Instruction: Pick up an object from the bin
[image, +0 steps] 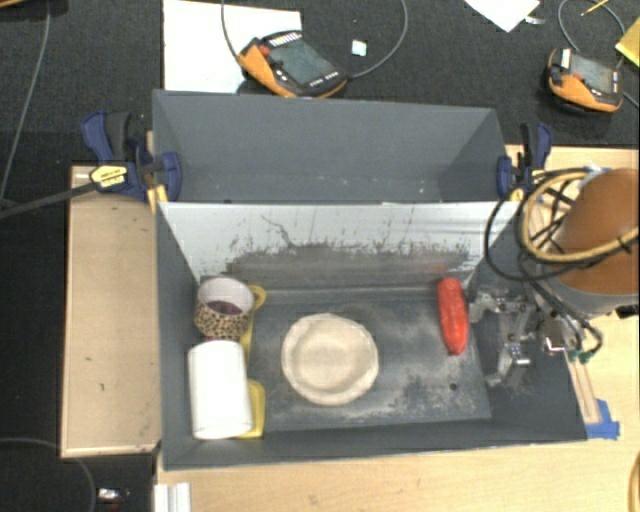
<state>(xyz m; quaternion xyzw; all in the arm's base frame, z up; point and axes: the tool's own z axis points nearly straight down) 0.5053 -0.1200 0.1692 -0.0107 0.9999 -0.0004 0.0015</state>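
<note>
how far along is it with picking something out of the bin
Done: nothing lifted yet; the red oblong thing, round beige dish, white cylinder and leopard-print cup all lie on the bin floor. In hand: the gripper is low at the bin's right side, beside the red oblong thing. Left: closing on one thing and lifting it out.

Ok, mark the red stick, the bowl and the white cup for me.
Red stick (453, 315): camera view, its middle.
Bowl (330, 358): camera view, its centre.
White cup (219, 390): camera view, its side.
</note>
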